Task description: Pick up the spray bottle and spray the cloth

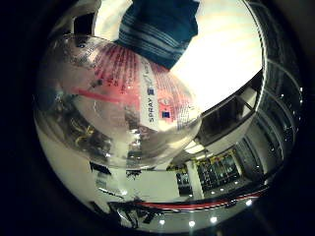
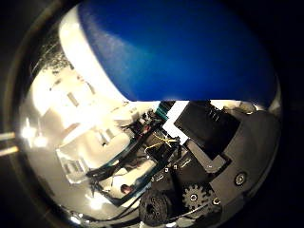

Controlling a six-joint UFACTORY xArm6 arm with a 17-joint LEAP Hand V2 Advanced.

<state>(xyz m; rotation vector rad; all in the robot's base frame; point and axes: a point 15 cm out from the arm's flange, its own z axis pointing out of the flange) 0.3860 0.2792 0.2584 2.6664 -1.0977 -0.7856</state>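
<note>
The spray bottle's clear body [image 1: 118,113], with a red and white label and a red tube inside, lies right against my palm and fills much of the little finger side view. Its blue spray head [image 2: 180,52] takes up the thumb side view just as closely. Black and geared parts of my right hand [image 2: 209,156] curl in beside the blue head, so the hand is shut on the bottle. Beyond the bottle's body lies the cloth [image 1: 157,29], dark teal with pale stripes, on a white table [image 1: 226,54]. The nozzle is hidden.
Past the white table's edge are dark shelves and racks [image 1: 221,172] of the room, with rows of lights. In the thumb side view, white furniture [image 2: 85,128] and a dark frame stand in the background.
</note>
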